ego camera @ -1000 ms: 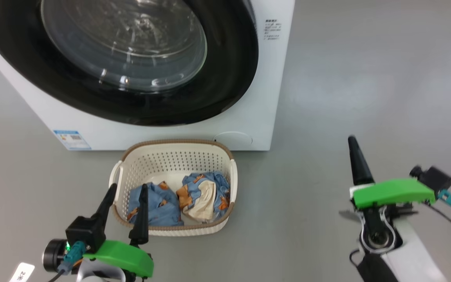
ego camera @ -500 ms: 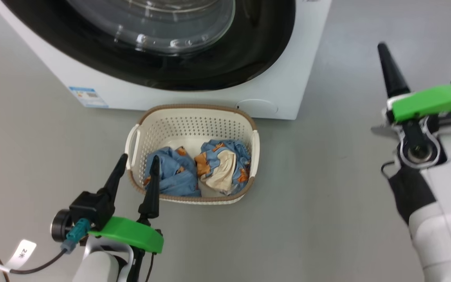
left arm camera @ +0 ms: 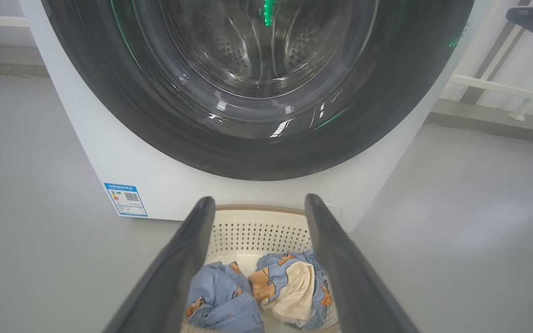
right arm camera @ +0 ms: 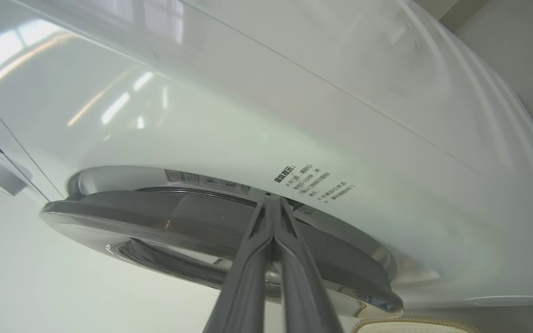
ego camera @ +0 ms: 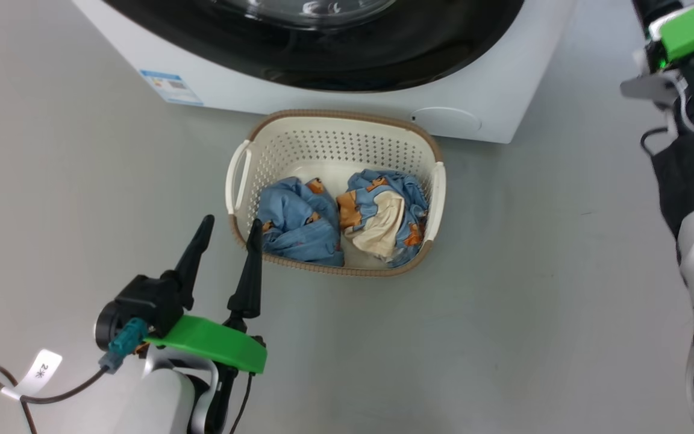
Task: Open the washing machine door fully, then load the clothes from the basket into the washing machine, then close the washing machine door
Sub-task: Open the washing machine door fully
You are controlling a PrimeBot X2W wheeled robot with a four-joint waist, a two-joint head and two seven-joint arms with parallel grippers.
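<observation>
Its 2 fingers pressed together, my right hand (right arm camera: 272, 203) is pointing at the edge of the glossy black round door (right arm camera: 155, 217), shut on the big white washing machine (right arm camera: 294, 115). The door is looking rigid and slippery, probably best hooked at that rim. My left hand (ego camera: 231, 223) is hovering, fingers apart.

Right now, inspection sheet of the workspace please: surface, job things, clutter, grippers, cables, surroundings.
Surface: plain grey floor, no spills seen.
Job's things: big white front-loading washing machine, its round glossy black-rimmed glass door not swung open; small cream perforated plastic basket on the floor close in front of the machine, holding crumpled blue printed clothes.
Clutter: nothing seen.
Grippers: left gripper jaws open, empty, by the basket's near corner; right gripper jaws shut, tips at the door's edge.
Cables: dark tagged cable hangs from the left wrist.
Surroundings: white railing beyond the machine.
</observation>
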